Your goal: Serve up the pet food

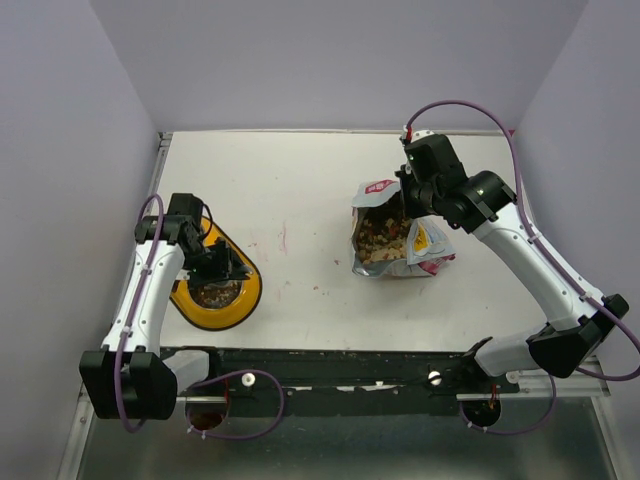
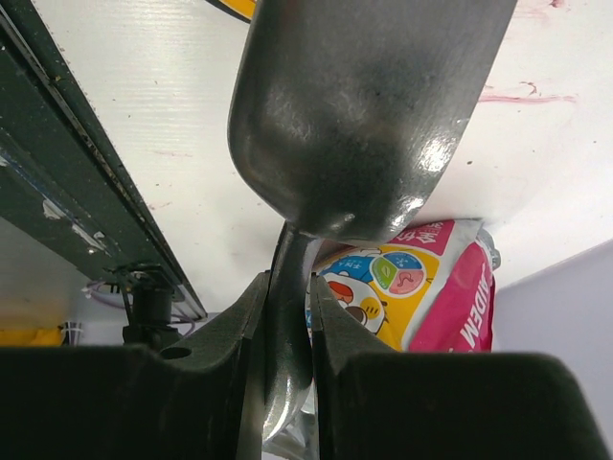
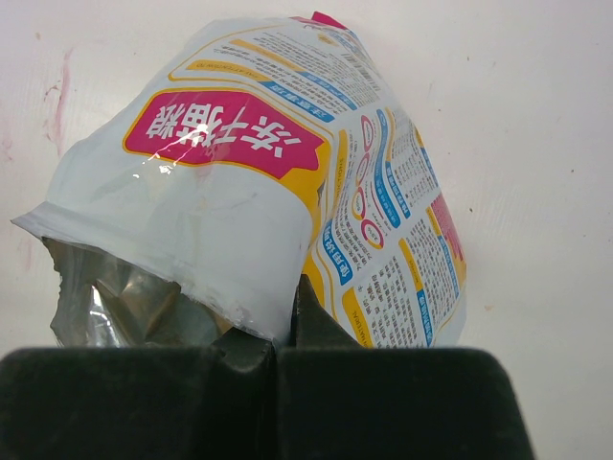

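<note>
- Sitting in the open mouth of the yellow, white and pink printed plastic bag (image 1: 432, 247), right of centre in the top view: the small brown and reddish dry kibble pellets (image 1: 380, 235).
- Looks like some more in one bowl of the yellow double-bowl feeder (image 1: 247, 300), at the lower left of that view.
- Tiny, hard, light and loose bits; likely to roll, bounce and spill.
- Too small to pinch one by one, so best moved by scooping or pouring.
- Soft, thin, crinkly bag, shiny and likely slippery; would probably fold and sag if grabbed in the middle.
- Best held at the top rim, near the opening, to keep the mouth wide.
- Pinches that rim with the right claw (image 3: 278, 335), shut tight on it at the bottom of the right wrist view, while the rest of the bag lies on the white tabletop (image 1: 300, 190).
- Grips the thin handle of the silver metal scoop (image 2: 369, 105) with the left claw (image 2: 287, 374), set narrow around it, over the feeder.
- Stiff, smooth, hard scoop; likely good for carrying pellets if kept level.
- Cannot tell from these views whether any food is in the scoop.
</note>
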Tool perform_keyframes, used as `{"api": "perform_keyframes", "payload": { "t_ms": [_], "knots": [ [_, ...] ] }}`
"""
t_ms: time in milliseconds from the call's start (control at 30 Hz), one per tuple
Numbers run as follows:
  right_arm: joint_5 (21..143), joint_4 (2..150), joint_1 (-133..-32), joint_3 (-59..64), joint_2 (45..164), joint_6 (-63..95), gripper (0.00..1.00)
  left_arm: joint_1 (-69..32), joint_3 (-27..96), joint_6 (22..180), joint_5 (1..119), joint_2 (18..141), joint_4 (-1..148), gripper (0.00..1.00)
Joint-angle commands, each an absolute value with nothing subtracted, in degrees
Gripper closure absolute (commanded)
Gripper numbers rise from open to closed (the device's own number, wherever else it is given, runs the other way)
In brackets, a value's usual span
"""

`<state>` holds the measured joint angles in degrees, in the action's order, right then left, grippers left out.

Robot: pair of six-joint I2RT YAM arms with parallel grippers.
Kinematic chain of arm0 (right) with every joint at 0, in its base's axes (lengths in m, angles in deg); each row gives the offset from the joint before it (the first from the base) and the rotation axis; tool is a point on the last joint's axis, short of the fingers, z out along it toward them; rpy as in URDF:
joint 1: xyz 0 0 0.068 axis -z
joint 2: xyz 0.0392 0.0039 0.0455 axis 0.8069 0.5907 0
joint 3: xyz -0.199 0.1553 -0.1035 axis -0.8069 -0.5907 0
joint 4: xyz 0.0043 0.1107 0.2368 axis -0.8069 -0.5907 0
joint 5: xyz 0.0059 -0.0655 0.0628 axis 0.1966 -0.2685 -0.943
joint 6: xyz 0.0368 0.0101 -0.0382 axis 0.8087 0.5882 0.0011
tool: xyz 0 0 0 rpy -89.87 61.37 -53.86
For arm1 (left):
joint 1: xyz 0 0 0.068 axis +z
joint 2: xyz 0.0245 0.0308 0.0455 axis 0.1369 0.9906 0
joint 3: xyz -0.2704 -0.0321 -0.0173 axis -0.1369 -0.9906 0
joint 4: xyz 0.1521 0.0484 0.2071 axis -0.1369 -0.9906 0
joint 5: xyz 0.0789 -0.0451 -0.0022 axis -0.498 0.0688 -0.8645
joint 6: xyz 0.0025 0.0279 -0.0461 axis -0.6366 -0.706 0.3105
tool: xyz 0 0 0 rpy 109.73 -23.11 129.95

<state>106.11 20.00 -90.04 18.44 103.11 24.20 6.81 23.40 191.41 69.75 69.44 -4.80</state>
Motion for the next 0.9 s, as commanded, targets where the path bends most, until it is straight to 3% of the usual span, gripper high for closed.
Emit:
{"api": "perform_keyframes", "payload": {
  "t_ms": [0, 700, 867],
  "knots": [
    [105.81, 26.21, -90.18, 20.41, 99.01, 25.01, 0.99, 7.34, 25.27, 189.13, 69.70, 71.26, -19.98, 1.00],
    [104.67, 26.12, -90.09, 21.90, 99.72, 25.19, 0.99, 7.34, 20.97, 188.87, 69.79, 63.71, -21.30, 1.00],
    [104.84, 25.77, -90.09, 22.08, 99.37, 25.10, 0.99, 7.34, 25.44, 188.08, 66.64, 63.09, -21.30, 1.00]
  ]
}}
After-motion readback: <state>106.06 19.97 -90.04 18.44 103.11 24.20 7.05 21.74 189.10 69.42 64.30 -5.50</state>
